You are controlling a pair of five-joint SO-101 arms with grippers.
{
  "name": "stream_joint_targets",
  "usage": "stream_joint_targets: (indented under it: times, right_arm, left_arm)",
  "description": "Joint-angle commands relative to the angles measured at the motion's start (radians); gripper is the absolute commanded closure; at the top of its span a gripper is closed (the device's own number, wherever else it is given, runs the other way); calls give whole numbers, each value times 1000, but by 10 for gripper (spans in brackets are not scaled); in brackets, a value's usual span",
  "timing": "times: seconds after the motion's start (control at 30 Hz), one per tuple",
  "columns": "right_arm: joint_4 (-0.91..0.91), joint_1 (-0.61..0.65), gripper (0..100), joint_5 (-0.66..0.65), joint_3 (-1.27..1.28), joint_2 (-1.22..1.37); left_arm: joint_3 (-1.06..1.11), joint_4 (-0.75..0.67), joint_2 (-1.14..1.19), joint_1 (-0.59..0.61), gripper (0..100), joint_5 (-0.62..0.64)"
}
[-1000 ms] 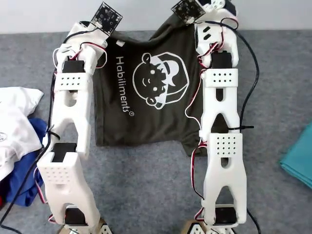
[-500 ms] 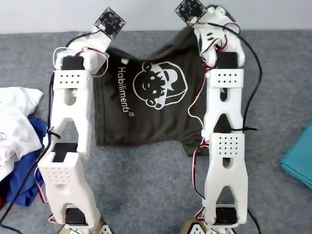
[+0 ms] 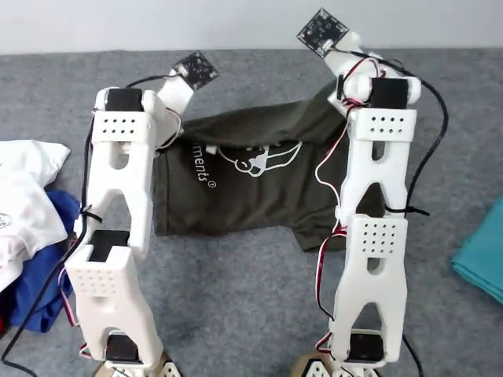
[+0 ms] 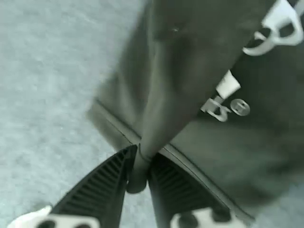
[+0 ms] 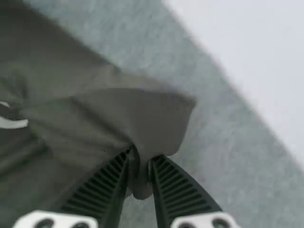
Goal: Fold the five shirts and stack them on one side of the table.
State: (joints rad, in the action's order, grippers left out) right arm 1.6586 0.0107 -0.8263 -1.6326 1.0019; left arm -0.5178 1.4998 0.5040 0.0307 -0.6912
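Observation:
A dark olive shirt [image 3: 251, 192] with a white cartoon print lies between the two arms, its far edge lifted and folded toward the near side. My left gripper [image 4: 137, 175] is shut on a pinch of the shirt [image 4: 199, 90] at its far left corner. My right gripper [image 5: 138, 183] is shut on the shirt [image 5: 95, 118] at its far right corner. In the high view the left gripper [image 3: 179, 118] and the right gripper [image 3: 339, 82] hold the cloth up, and the fold hides the upper half of the print.
A heap of white shirts [image 3: 23, 196] over a blue shirt [image 3: 47, 294] lies at the left edge. A folded teal shirt [image 3: 481, 255] sits at the right edge. Grey carpet [image 3: 236, 306] covers the table, with a white wall strip [image 3: 236, 23] at the far edge.
Both grippers have pulled the shirt's far edge down and toward the near side. The print, fully visible a second ago, is now half covered by the fold.

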Motion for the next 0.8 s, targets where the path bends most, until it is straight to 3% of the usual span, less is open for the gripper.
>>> stream_joint_targets:
  times: [0.0, 0.1, 0.23, 0.57, 0.77]
  right_arm:
    - [130, -1, 984, 35, -49, -116]
    - [142, -15, 985, 132, -48, -156]
    - [142, -28, 984, 135, 68, -257]
    - [139, -36, 983, 178, 841, -745]
    - [136, -38, 983, 187, 1191, -898]
  left_arm:
    - [-39, 80, -26, -5, 997, -11]
    - [-39, 135, -26, -5, 997, -11]
    - [-39, 201, -26, 2, 997, -11]
    - [-31, 252, -15, 38, 997, -11]
    - [47, 247, -15, 32, 997, -37]
